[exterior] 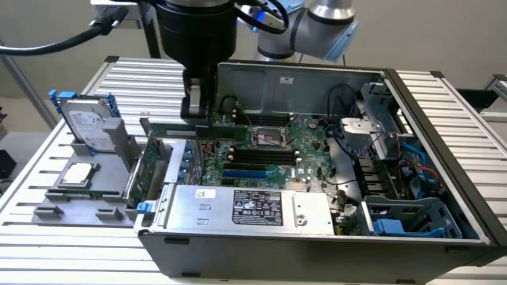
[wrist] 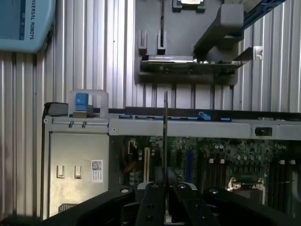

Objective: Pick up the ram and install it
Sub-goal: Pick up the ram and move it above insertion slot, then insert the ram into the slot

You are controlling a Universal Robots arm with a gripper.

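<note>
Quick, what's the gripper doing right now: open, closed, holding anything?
Gripper: closed on the ram, holding it above the motherboard.

Slatted metal table (exterior: 443, 119), bearing open computer case (exterior: 317, 249). Inside the case: motherboard (exterior: 277, 145), black memory slots (exterior: 262, 157), silver power supply (exterior: 246, 208), blue drive cage (exterior: 404, 222). Over the motherboard: ram (exterior: 222, 131), level, clamped in gripper (exterior: 196, 116). Near table's edge at the exterior view's left: grey fixture (exterior: 87, 205) with hard drive (exterior: 87, 127), processor (exterior: 77, 174), upright expansion card (exterior: 144, 169).
</note>
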